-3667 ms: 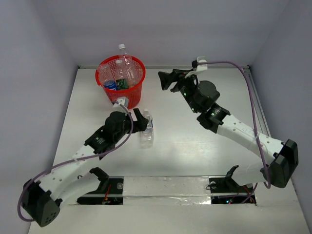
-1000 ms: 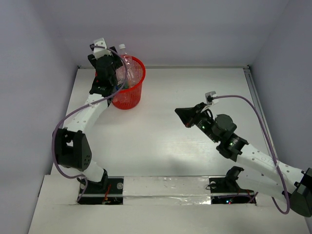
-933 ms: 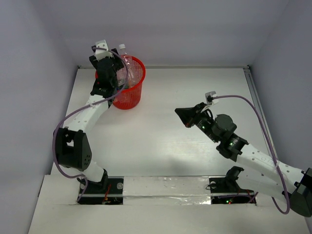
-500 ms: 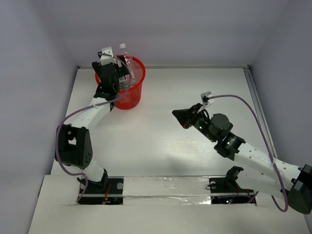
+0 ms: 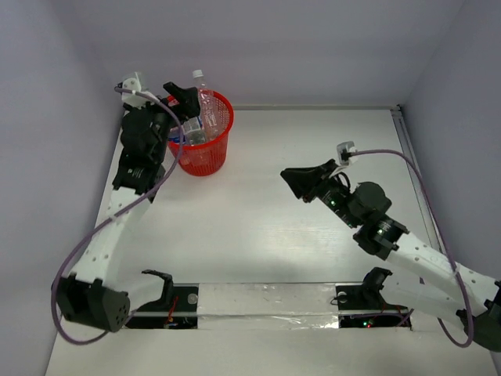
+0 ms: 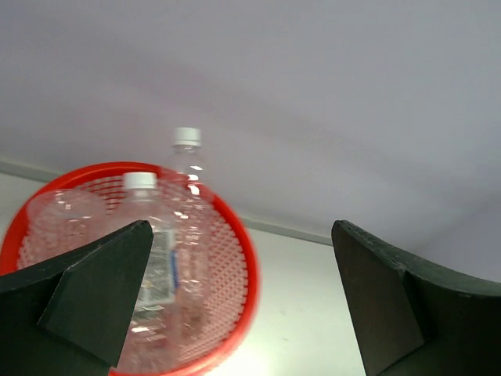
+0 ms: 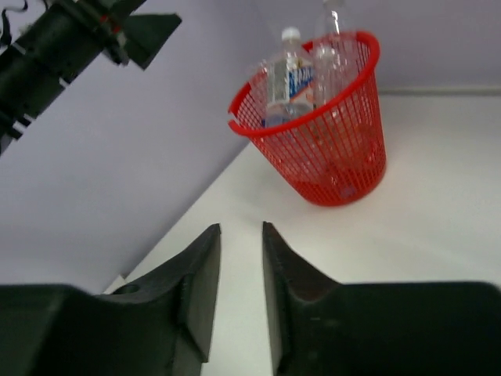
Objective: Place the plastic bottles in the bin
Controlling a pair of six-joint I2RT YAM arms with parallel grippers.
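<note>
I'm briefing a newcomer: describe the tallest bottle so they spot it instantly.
Find the red mesh bin at the table's far left corner. Clear bottles stand inside. The tallest bottle is at the back, its white cap higher than every other.

Overhead camera looks down from behind; both wrist cameras face the bin (image 5: pixel 205 160), the left apparently closer

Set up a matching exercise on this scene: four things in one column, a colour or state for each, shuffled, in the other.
1. left tool
2. right tool
3. bin
4. cap of the tallest bottle

A. red mesh
B. jaws nearly together, nothing between them
C. white
D. jaws wide apart, nothing between them

Pairs: 1-D, 2-B, 3-A, 4-C
</note>
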